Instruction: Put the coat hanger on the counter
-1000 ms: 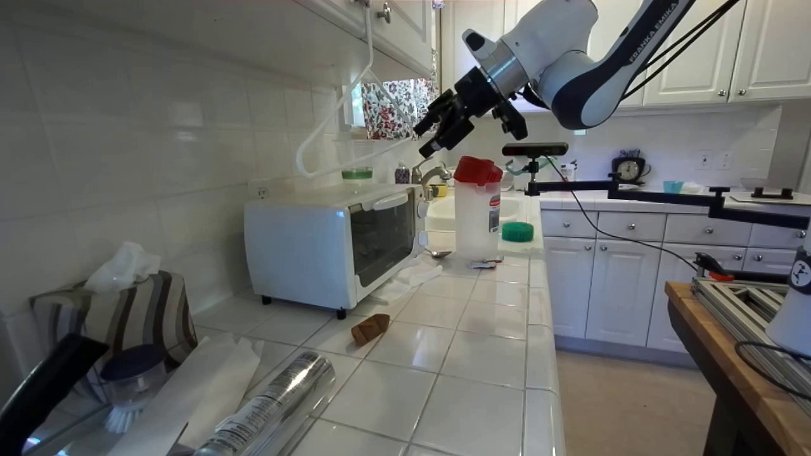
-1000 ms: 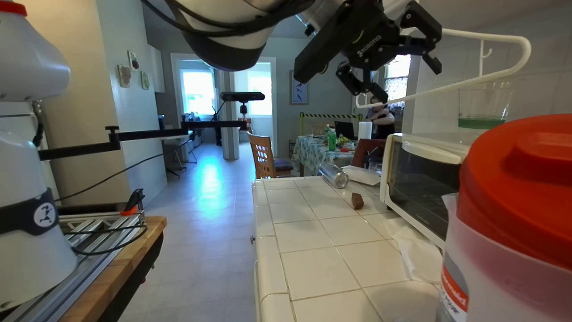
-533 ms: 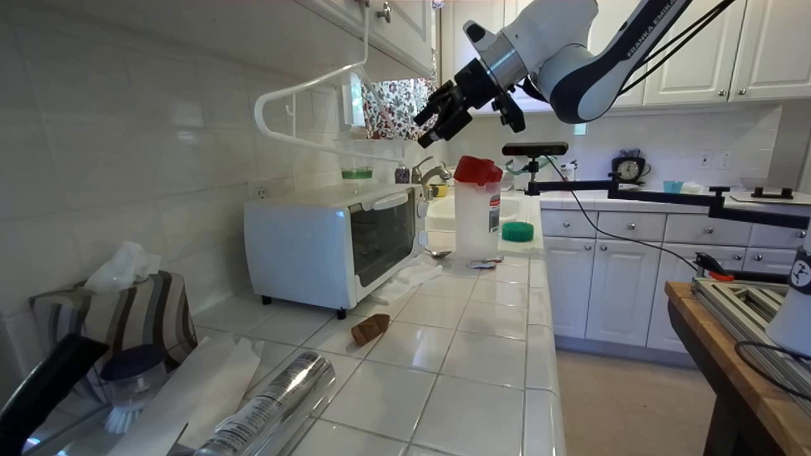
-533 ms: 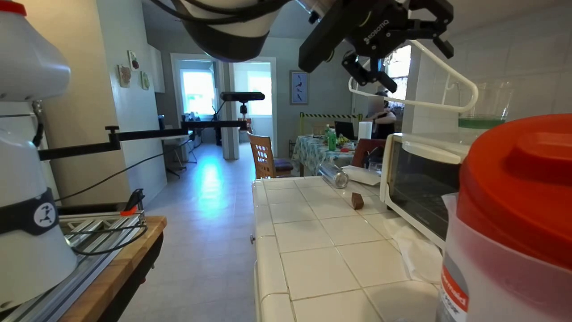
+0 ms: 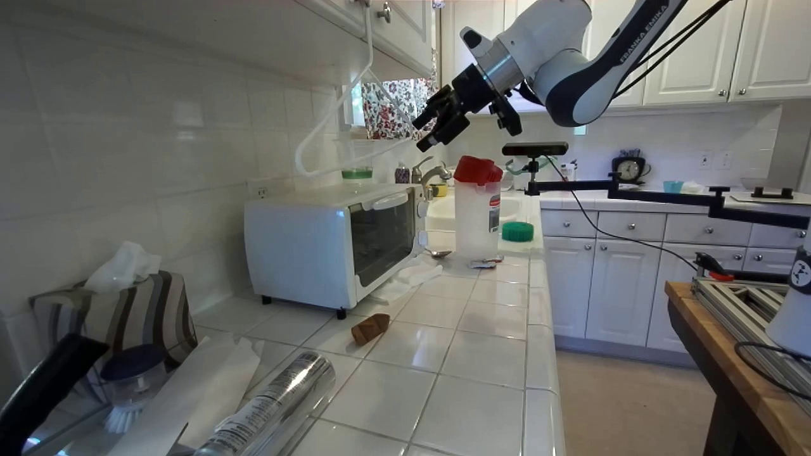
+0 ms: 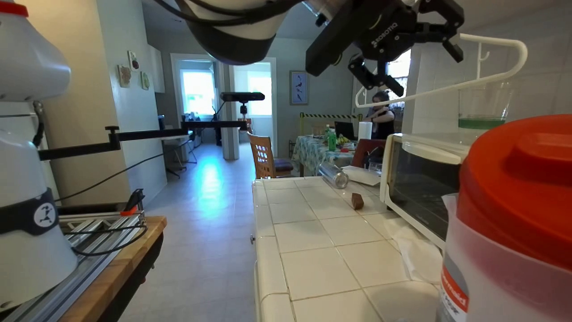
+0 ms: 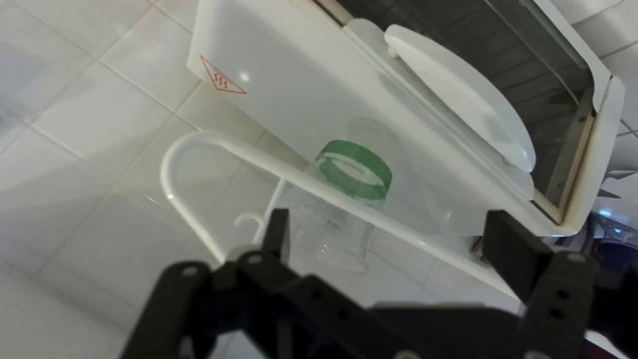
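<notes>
While the coat hanger [image 7: 334, 197] is hanging in mid-air, apparently from the upper cabinet [image 5: 410, 28], it is twisting to and fro: half a second ago it was facing another way, and now it is lining up almost as it was a second ago.

The gripper [image 6: 429, 72] is keeping its fingers spread and is pinching nothing, while edging slightly up and toward the wall [image 5: 146, 145]. In the wrist view the hanger's long bar is passing behind one finger [image 7: 516, 257]; whether the two are touching, I cannot tell.

For the task, this is looking like the reach before a grasp, with nothing being set down yet. The twisting is making the thin bar a moving target, so waiting for it to settle is probably being called for; a mistimed squeeze could be sending it falling.

Beneath, the toaster oven [image 5: 298, 247] is standing on the counter [image 5: 478, 354] with a green-banded glass [image 5: 357, 173] sitting on its top, likely in danger of being clipped. Near the oven's foot a wooden piece [image 5: 370, 329] is lying on the tiles, and farther along a red-lidded pitcher [image 5: 476, 212] is standing.
</notes>
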`<action>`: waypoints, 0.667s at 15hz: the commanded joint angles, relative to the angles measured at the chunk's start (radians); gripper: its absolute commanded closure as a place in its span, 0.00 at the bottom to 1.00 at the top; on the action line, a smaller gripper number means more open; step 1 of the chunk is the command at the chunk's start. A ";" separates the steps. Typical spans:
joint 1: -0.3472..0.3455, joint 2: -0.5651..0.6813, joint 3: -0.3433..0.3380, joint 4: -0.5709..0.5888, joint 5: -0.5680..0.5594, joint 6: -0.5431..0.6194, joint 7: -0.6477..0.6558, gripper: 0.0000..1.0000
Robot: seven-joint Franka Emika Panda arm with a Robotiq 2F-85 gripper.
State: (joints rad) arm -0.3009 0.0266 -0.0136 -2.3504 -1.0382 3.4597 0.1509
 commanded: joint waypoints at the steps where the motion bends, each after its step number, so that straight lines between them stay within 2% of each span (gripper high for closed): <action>1: -0.013 0.026 -0.013 0.050 -0.023 0.037 -0.031 0.00; 10: -0.033 0.100 -0.031 0.081 -0.019 0.090 -0.020 0.00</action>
State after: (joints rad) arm -0.3234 0.0686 -0.0422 -2.3041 -1.0382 3.4784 0.1389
